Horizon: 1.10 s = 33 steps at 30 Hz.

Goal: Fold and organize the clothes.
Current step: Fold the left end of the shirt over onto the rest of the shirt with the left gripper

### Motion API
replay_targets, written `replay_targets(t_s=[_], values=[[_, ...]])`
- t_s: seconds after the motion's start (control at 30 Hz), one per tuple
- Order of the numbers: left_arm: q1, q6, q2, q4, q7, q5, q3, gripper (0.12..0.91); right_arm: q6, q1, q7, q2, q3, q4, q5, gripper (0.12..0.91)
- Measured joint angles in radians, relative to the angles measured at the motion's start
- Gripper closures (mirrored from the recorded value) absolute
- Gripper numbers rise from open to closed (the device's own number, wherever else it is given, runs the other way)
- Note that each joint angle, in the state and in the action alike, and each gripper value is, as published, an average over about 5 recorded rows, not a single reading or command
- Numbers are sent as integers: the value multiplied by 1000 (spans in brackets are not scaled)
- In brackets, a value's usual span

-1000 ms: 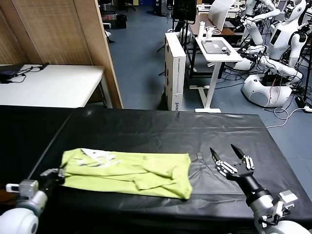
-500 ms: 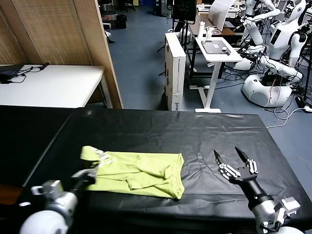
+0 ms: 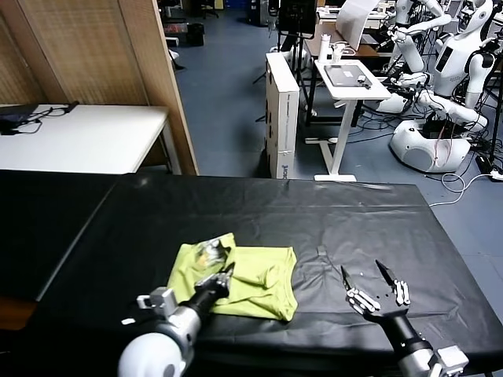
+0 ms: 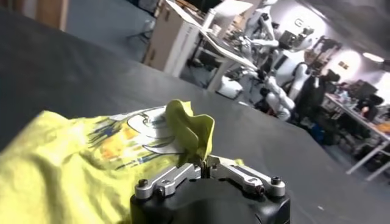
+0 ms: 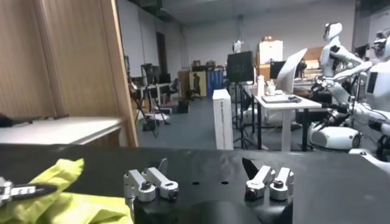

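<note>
The lime yellow-green T-shirt [image 3: 255,275] lies bunched on the black table [image 3: 259,208], left part folded over to the right. My left gripper [image 3: 224,274] is shut on a raised fold of the shirt [image 4: 189,131], whose white print [image 4: 149,125] shows beside it. My right gripper [image 3: 368,272] is open and empty, low over the table to the right of the shirt. In the right wrist view its fingers [image 5: 152,182] stand wide apart, with the shirt [image 5: 58,195] at the side.
A white table [image 3: 78,137] and wooden screen [image 3: 86,51] stand back left. A white box [image 3: 283,110], a desk [image 3: 350,78] and white robots [image 3: 448,71] stand beyond the table's far edge.
My left gripper has dragged the shirt's left edge to the right, folding it over the rest. The shirt is now much narrower. My right gripper has drawn back slightly toward me.
</note>
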Motion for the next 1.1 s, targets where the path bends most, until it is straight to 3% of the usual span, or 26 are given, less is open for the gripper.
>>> replay_targets(t_s=[0.67,0.73,0.83,1.1], values=[[-43,-13,-66,93,-5,54,60,852,0,-4,-1,14,-20,-26,-33,118],[-47,-21,-73,109,-5,67,58,822,0,-4,-1,15,-21,-26,-34,118],[-49,-26,-85,124,-5,75,57,683,1,-2,-1,16,-23,-27,-36,118],[-16,-22,-104,91,-8,99,66,203,3,2,-6,18,-41,-40,-59,118]])
